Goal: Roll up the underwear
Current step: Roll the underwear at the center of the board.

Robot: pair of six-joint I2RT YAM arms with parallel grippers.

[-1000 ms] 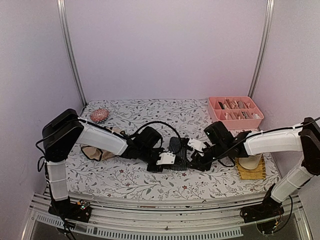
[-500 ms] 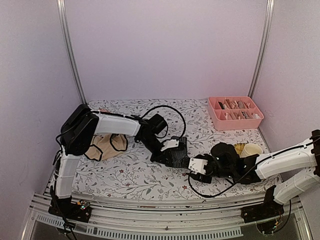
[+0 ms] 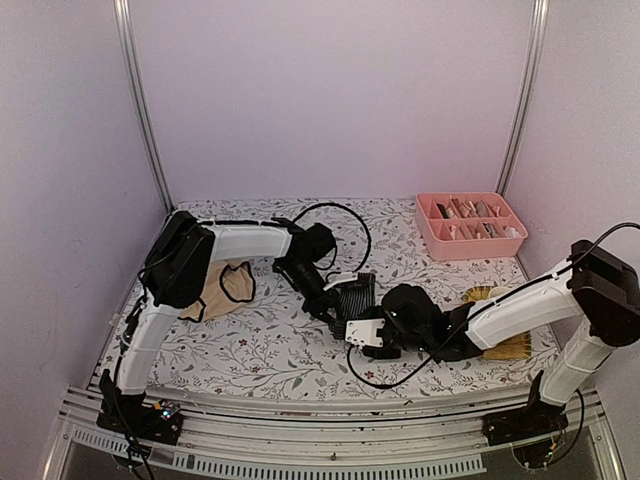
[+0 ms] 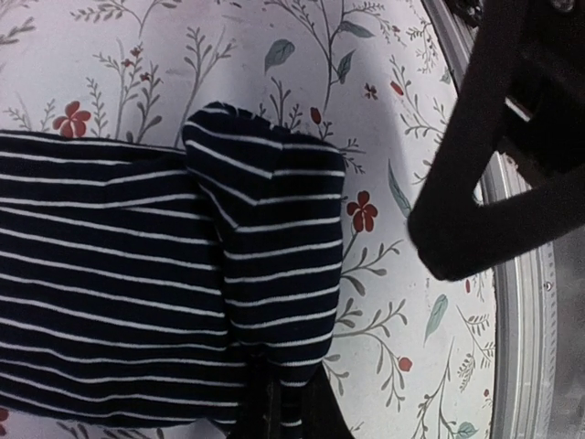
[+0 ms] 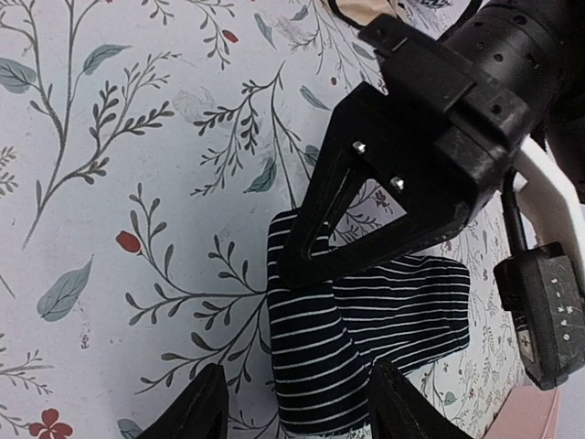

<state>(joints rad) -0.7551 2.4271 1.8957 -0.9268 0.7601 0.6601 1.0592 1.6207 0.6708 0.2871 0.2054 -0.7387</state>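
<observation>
The navy striped underwear lies mid-table with its near end folded over into a thick roll. My left gripper is shut on that rolled end, and in the left wrist view the cloth runs in between its fingers. At the right end of the roll, my right gripper stands open, its fingers either side of the striped cloth without touching it. The beige underwear with black edging lies loose at the left, beside the left arm.
A pink divided organiser with small items stands at the back right. A yellow woven mat lies under the right forearm. Metal rails run along the table's front edge. The floral table cover shows in front of both grippers.
The left arm swung back and to the right, uncovering more of the beige underwear. The right gripper moved left to the near end of the striped underwear and opened a little wider.
</observation>
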